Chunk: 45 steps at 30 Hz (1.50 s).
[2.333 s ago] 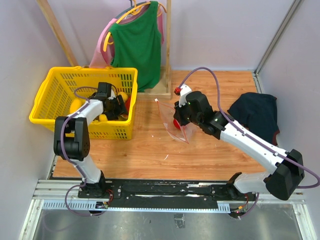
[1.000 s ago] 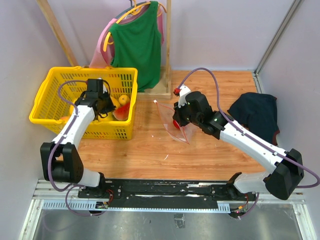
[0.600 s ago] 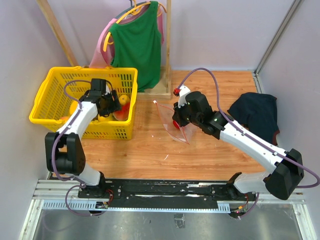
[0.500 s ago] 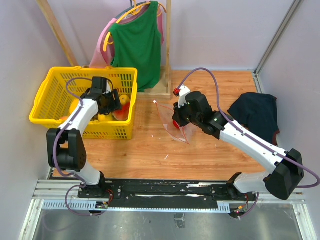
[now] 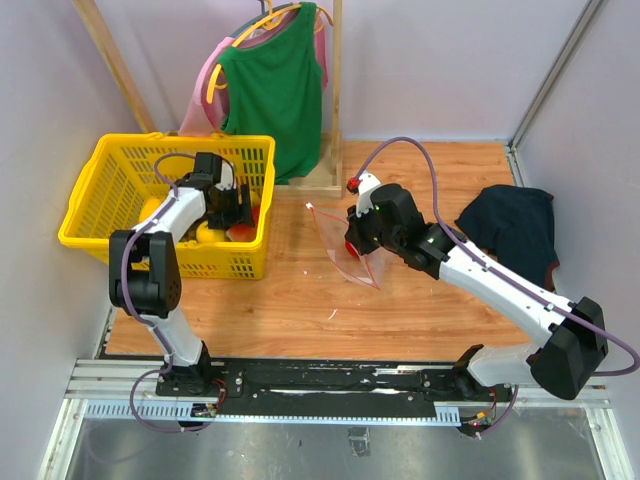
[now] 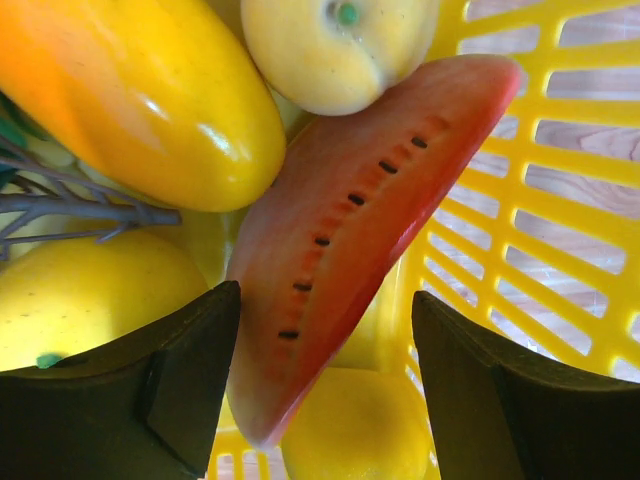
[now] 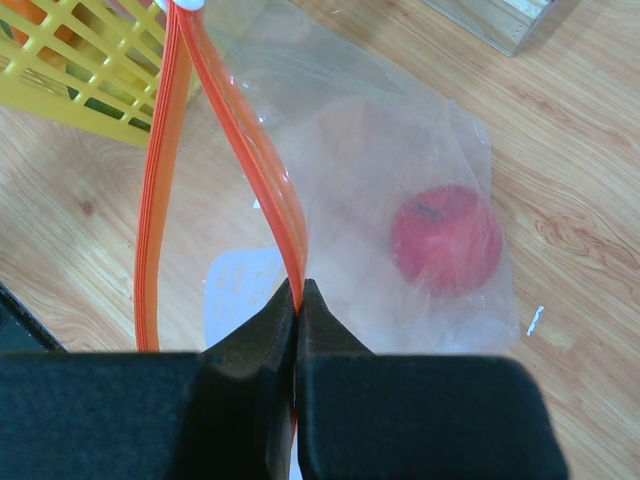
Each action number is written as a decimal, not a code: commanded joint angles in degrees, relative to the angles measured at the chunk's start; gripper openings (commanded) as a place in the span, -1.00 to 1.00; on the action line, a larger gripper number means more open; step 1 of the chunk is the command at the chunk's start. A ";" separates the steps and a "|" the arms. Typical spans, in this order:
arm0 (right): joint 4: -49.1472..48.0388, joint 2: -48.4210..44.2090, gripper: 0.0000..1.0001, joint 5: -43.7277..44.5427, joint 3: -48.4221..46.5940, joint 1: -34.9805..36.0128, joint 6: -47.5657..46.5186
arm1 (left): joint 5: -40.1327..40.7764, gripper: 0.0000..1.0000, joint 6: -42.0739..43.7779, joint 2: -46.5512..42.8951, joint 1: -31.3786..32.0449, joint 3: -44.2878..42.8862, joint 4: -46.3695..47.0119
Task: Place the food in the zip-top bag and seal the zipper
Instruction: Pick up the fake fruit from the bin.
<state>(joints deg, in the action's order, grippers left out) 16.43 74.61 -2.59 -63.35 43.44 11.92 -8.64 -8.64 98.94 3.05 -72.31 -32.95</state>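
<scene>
In the yellow plastic basket [image 5: 150, 140] at ten o'clock, the open left claw [image 6: 325, 300] straddles a red toy watermelon slice [image 6: 360, 190]. The right claw [image 7: 298, 290] is closed on the orange zipper strip [image 7: 243, 140] of the clear plastic bag [image 7: 400, 150], which holds a red toy apple [image 7: 446, 240].

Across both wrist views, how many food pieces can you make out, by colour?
Red apple, in the zip-top bag: 1
Red watermelon slice, in the basket: 1
Yellow or orange pieces, in the basket: 4 clearly distinct
Total: 6
</scene>
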 commanded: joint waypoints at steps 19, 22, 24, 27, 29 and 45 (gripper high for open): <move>-1.66 0.51 -0.99 -1.97 0.77 -0.65 -0.06 | 1.19 0.50 -1.71 7.70 1.08 0.20 -4.17; -1.74 0.51 -0.99 -2.13 0.79 -0.64 0.03 | 1.61 0.48 -2.06 8.55 1.41 -0.09 -4.45; -1.80 0.49 -0.99 -2.22 0.80 -0.68 0.11 | 1.64 0.43 -2.29 9.00 1.52 -0.18 -4.63; -1.80 0.30 -0.99 -2.18 0.94 -0.65 0.05 | 2.35 0.29 -2.62 9.03 1.61 -0.30 -5.09; -1.82 0.10 -0.99 -2.05 0.99 -0.67 -0.06 | 3.22 0.15 -2.86 8.15 1.69 -0.20 -5.11; -1.70 -0.14 -0.99 -1.98 0.51 -0.64 -0.10 | 6.10 -0.49 -4.51 -5.24 1.70 1.92 -3.38</move>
<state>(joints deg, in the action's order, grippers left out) 15.68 74.70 -4.49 -63.09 43.22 11.92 -4.05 -12.21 98.30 4.69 -70.81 -37.74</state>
